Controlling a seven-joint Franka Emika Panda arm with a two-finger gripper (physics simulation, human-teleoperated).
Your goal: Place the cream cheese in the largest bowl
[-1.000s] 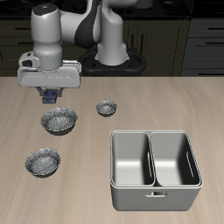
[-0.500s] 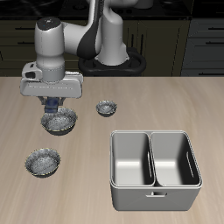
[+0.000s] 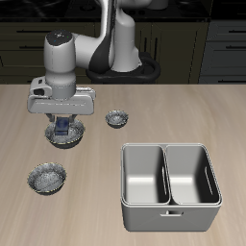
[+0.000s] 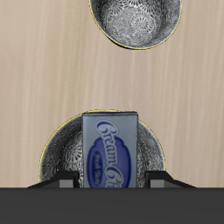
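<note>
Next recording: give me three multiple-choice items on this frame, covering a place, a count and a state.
1. Where is the cream cheese?
A. Above the largest bowl, just let go by the gripper
B. Inside the double-basin metal bin
C. Flat on the table

2. How many speckled bowls are on the table?
A. One
B. Three
C. Five

3. What state is the gripper in?
A. Shut and empty
B. Open around the cream cheese
C. Out of view

Key: 1 A, the wrist view shows the box over that bowl; 2 B, the exterior view shows three; 3 B, the box sits between the fingers.
</note>
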